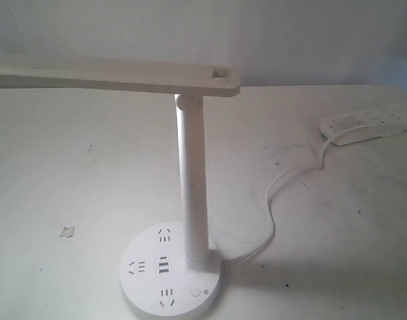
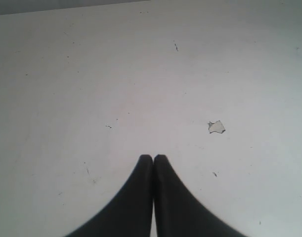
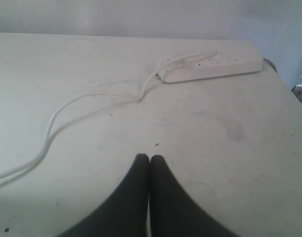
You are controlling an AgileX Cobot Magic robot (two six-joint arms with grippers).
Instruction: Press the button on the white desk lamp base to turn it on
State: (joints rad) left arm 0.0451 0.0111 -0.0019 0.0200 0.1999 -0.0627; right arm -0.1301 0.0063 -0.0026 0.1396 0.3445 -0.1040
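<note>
- Exterior view is showing the white desk lamp base [image 1: 170,277] sitting on the table [image 1: 56,167], well away from the far edge and toward the near side.
- The button [image 1: 194,292] is lying on the top of the base, just beside the foot of the upright pole [image 1: 192,187], with a tiny sun mark [image 1: 208,291] alongside it.
- The lamp head [image 1: 116,75] is reaching out level from the top of the pole toward the left edge.
- A white cord [image 1: 270,200] is running from the base to the power strip [image 1: 366,125], which is lying by the far right corner.
- A small pale scrap [image 1: 68,231] is lying on the table toward the left edge.
- The left gripper [image 2: 153,158] is pointing over bare table, its dark fingers pressed together on nothing, with the scrap [image 2: 216,127] near.
- The right gripper [image 3: 149,158] is likewise closed on nothing, facing the cord [image 3: 66,106] and the power strip [image 3: 210,68] near the table corner.
</note>
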